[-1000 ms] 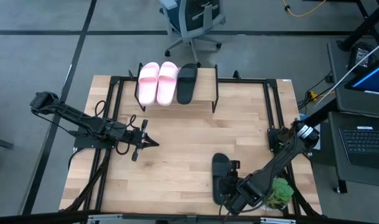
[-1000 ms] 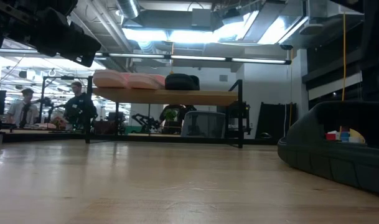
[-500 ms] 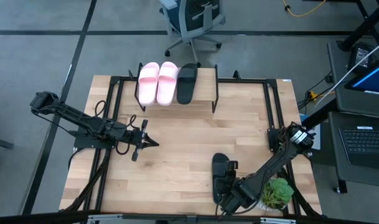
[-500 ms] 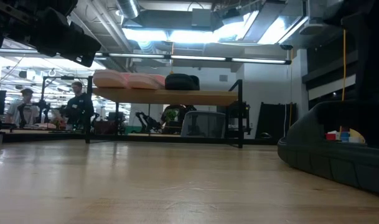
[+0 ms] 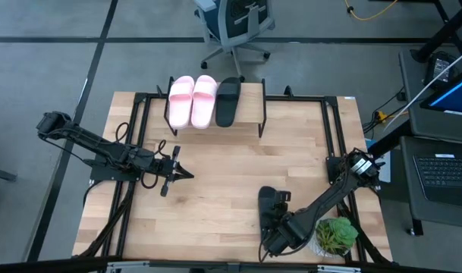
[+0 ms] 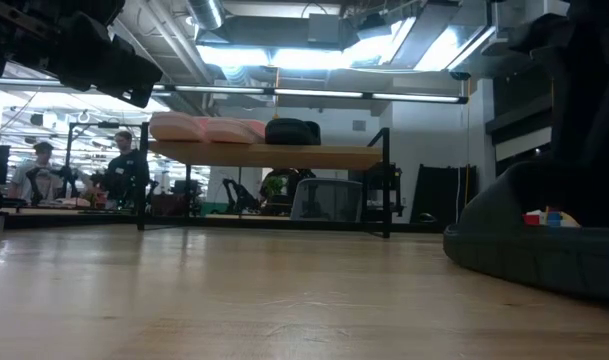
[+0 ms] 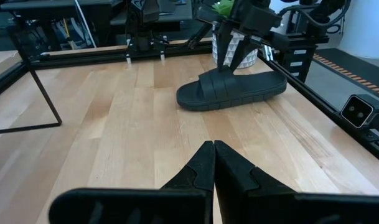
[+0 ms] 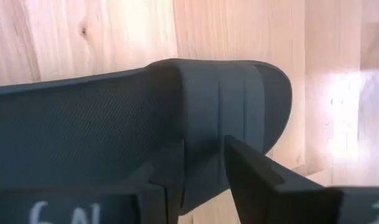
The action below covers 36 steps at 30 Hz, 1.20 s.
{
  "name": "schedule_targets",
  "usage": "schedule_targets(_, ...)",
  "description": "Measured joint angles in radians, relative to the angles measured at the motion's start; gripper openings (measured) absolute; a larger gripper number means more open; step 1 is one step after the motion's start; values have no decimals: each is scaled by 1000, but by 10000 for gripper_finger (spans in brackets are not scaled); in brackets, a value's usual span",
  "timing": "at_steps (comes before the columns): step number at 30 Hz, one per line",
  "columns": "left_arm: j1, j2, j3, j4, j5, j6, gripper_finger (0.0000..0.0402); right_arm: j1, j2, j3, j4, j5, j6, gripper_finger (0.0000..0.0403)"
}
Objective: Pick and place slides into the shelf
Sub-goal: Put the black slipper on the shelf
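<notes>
The shelf [image 5: 246, 115] stands at the table's far edge. Two pale pink slides [image 5: 191, 101] and one black slide [image 5: 227, 101] lie side by side on its plank top. Another black slide [image 5: 267, 203] rests sole-down on the table near the right front, also seen in the left wrist view [image 7: 233, 92]. My right gripper [image 5: 280, 224] comes down onto this slide's strap and is closing on it. At the table's left my left gripper [image 5: 187, 175] hovers shut and holds nothing. My right gripper has the black slide's wide strap [image 8: 208, 124] between its two fingers, near one side of the slide. One finger [image 8: 167, 177] sits at the strap's edge by the footbed, the other [image 8: 251, 171] on its ridged outer face. The fingers slant down from above. The slide's sole lies on the table.
A small potted plant [image 5: 333, 235] stands close behind my right arm at the near right corner. Black metal rails [image 5: 333, 136] run along the table's sides. An office chair [image 5: 234, 26] stands beyond the far edge. People [image 6: 124, 170] show in the room behind the table.
My right gripper has sunk toward the black slide on the table and tipped more steeply downward, moving a little toward the table's left and uncovering the plant. In the low view the slide has shifted slightly.
</notes>
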Motion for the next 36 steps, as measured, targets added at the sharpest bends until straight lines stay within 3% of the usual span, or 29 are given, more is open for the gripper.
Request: schedule_targets(36,0,0,0,0,0,0,2,-37,0,0,-24,31,-4,93)
